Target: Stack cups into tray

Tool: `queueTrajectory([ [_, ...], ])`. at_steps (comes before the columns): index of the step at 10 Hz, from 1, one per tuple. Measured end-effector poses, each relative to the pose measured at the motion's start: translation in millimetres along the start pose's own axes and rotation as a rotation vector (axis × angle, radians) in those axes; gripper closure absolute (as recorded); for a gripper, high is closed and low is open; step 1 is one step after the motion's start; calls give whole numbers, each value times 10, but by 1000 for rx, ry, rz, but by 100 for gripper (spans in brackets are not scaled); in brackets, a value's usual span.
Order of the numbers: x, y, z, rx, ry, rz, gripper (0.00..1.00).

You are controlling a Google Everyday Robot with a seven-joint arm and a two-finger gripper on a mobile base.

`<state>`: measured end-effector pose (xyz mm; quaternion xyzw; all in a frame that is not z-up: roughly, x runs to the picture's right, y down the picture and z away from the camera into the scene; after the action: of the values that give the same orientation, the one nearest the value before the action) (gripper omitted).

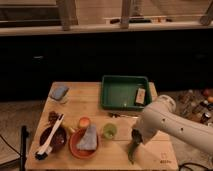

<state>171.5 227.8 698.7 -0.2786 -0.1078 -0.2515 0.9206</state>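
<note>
The dark green tray [112,100] stands at the back right of the wooden table [90,107], with a small brown item [140,95] lying inside it. The light yellow-green cup [109,131] stands upright on the table in front of the tray. My white arm [165,122] reaches in from the right. My gripper [133,146] points down near the table's front edge, a short way right of the yellow-green cup and apart from it. The dark metallic cup is not in view.
An orange-brown bowl [75,147] holds a grey-blue cloth [89,137]. A dark brown bowl [59,140] holds a white brush [49,144]. A small orange object [84,122], a blue sponge [59,92] and a thin utensil [122,115] lie on the table. Bottles [200,107] stand at the right.
</note>
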Motion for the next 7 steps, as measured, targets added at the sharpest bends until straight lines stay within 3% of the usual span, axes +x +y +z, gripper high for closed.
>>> queueTrajectory([
  [3, -154, -183, -147, 13, 17, -43, 97],
  [7, -289, -406, -272, 29, 4, -97, 100],
])
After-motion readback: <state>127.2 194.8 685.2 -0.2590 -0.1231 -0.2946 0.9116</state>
